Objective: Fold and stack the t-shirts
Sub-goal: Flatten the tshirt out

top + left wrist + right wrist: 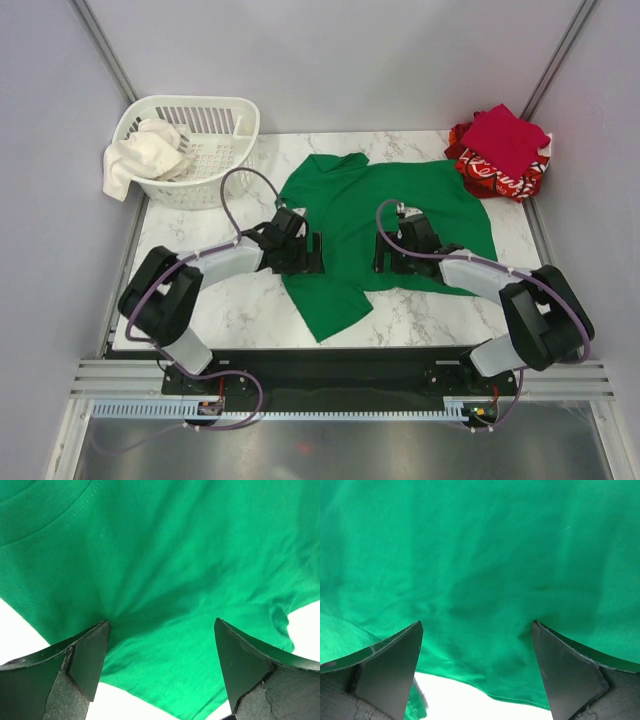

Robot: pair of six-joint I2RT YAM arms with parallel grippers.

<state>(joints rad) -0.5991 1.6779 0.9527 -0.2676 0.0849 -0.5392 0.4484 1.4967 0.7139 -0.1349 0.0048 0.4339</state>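
The bright green t-shirt (385,215) lies spread on the marble table, one sleeve hanging toward the near edge. My left gripper (310,255) is open, its fingertips pressed down on the shirt's left part; the green cloth (160,580) fills its wrist view between the fingers (90,655). My right gripper (385,255) is open, fingertips down on the shirt's near middle, with green cloth (480,565) between its fingers (565,665). A crimson shirt (503,138) lies folded on top of a red shirt with white print (495,178) at the far right corner.
A white slatted plastic basket (205,150) stands at the far left corner with a white cloth (135,158) hanging over its rim. Bare marble table (220,305) shows near the left front. Grey walls close in the sides.
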